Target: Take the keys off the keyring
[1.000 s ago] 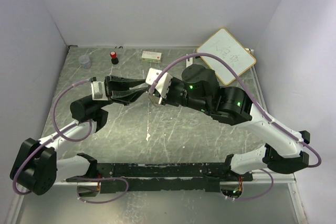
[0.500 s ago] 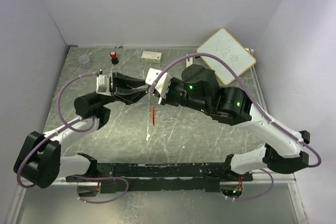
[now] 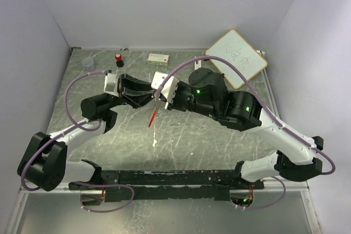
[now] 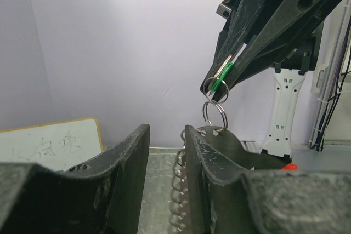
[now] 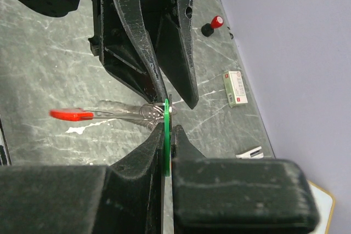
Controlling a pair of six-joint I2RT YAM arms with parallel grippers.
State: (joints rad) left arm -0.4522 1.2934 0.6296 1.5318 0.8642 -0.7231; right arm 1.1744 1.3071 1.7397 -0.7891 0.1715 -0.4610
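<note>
Red key (image 3: pixel 152 118) hangs tilted below the keyring (image 3: pixel 157 100).

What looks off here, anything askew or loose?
The red key dangles tilted from the ring, blurred in the right wrist view, so probably swinging. The right gripper pinches the green key and a silver key beside it. Nothing looks spilled or broken.

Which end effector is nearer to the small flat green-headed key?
Right. The right end effector is shut on the green-headed key; the left end effector is just beside it, by the silver metal keyring.
</note>
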